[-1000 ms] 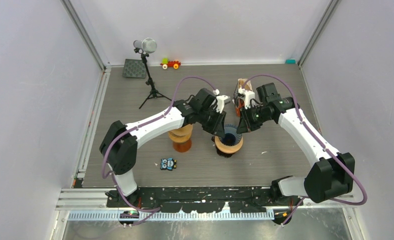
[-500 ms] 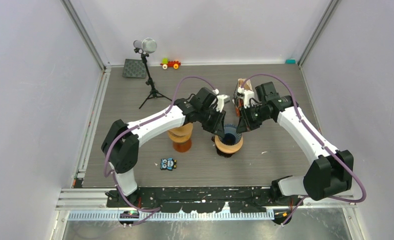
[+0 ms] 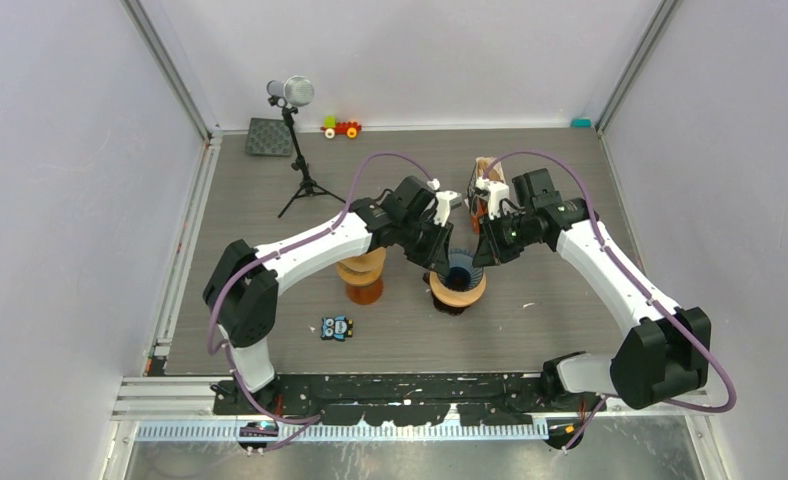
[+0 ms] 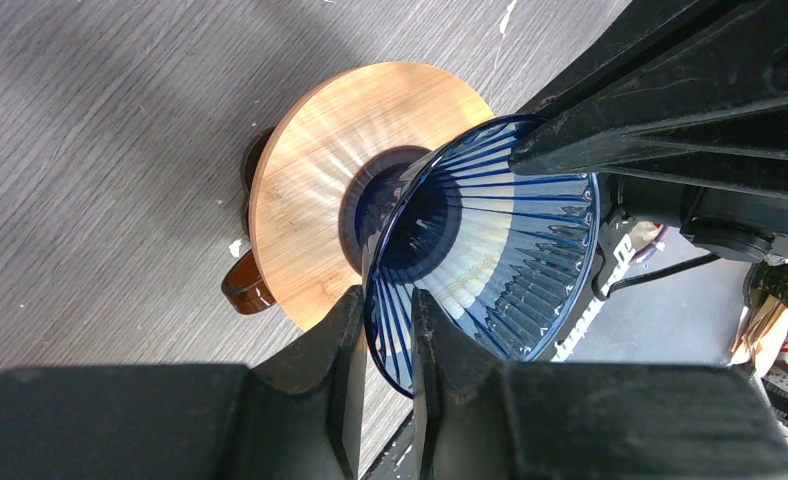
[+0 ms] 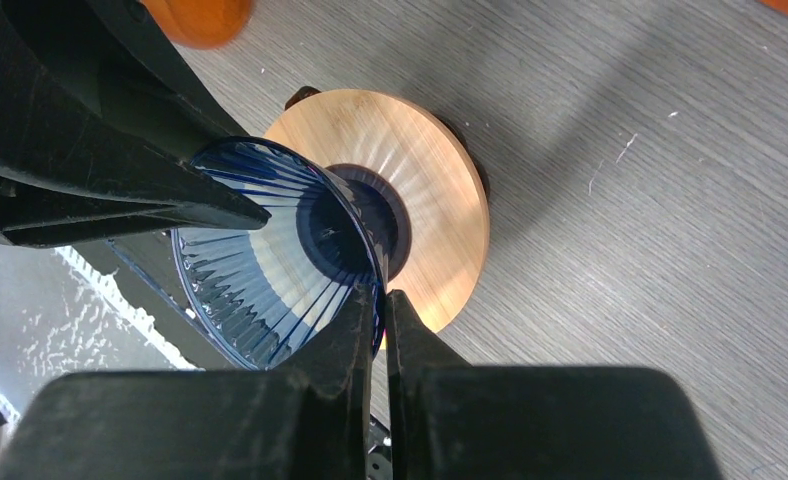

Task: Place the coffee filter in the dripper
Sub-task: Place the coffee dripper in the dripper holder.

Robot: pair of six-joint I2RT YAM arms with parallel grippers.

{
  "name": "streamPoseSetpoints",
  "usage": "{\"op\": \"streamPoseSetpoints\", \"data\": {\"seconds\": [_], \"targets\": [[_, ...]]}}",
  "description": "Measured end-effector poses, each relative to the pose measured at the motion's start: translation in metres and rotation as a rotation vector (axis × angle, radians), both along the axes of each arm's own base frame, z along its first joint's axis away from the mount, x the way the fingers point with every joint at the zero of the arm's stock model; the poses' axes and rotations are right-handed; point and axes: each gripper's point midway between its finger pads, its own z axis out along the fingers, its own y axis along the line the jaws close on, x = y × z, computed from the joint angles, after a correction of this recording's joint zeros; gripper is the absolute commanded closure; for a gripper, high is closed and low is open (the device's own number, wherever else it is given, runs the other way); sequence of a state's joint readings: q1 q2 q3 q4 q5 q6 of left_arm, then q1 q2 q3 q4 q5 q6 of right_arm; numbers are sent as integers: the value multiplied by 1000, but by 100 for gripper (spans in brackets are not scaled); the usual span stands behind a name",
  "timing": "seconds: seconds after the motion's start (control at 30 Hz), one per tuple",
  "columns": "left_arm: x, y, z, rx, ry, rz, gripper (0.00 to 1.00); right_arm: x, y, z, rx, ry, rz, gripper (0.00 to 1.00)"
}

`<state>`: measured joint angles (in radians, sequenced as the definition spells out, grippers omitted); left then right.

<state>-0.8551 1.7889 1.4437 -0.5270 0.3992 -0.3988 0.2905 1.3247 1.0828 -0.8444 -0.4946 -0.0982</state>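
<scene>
Dripper [image 4: 490, 250], likely slick, brittle glass: my left pincer [image 4: 388, 308] clamps its rim at ten o'clock, right pincer [image 5: 380, 300] at two.

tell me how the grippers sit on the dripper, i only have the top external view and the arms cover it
observer: the left gripper is shut on the rim of the dripper, one finger inside the cone and one outside.
operator: and the right one
observer: the right gripper pinches the opposite side of the rim the same way.
operator: anything inside the cone
observer: nothing shows in it. the blue ribs are bare down to the neck, which sits in the wooden collar.
</scene>
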Motion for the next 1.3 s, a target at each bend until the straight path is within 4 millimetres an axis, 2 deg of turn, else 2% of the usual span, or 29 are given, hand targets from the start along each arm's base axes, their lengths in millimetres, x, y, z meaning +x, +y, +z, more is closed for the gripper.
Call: {"op": "streamPoseSetpoints", "data": {"seconds": [0.93,1.03,1.3], "targets": [[1,0,-2,-3,-47,-2,100,2,1,-4,8,-31,4,99],[1,0,-1,4,-62,-5,100,1,1,-1,9,-39,6,96],[2,3,0,25,-89,-13,89,1,2,2,-3,-17,16,88]]}}
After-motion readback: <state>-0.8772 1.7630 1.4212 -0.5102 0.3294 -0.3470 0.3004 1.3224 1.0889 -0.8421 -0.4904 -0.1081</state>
